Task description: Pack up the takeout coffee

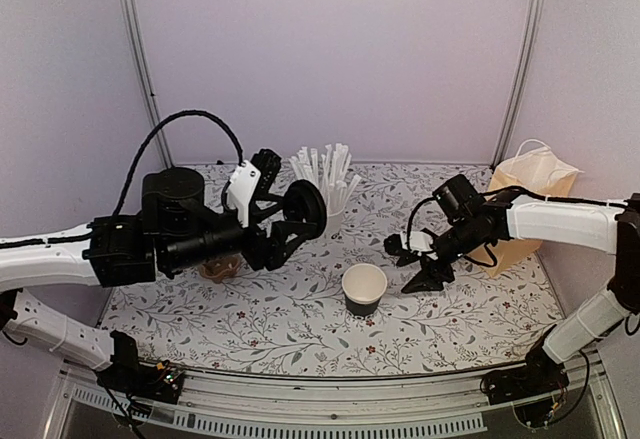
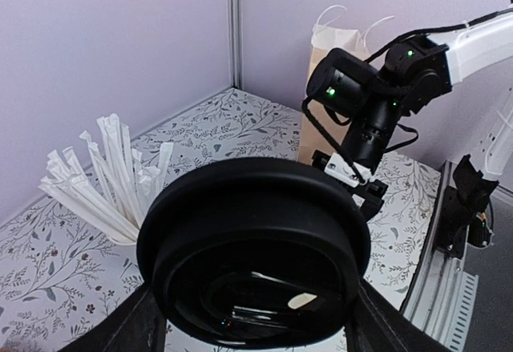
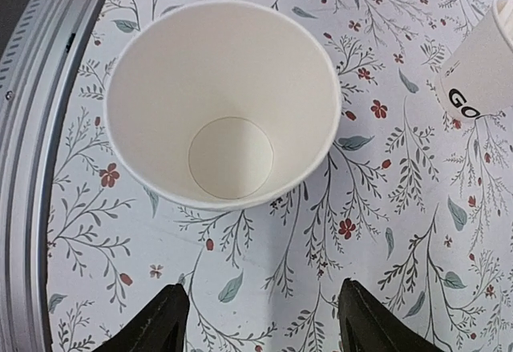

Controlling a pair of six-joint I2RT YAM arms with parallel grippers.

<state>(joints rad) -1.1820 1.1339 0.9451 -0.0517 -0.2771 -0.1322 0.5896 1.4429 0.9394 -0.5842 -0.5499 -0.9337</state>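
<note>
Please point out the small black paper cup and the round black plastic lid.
small black paper cup (image 1: 364, 286): top external view, on its white inside.
round black plastic lid (image 2: 252, 256): left wrist view, on the middle of its face.

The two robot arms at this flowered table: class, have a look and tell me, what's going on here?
The left claw grips the black lid, held off the table beside the white cup of straws. The black cup stands upright on the table, empty and uncovered. The right claw is open close by it, holding nothing. A paper bag stands at the back right.
</note>
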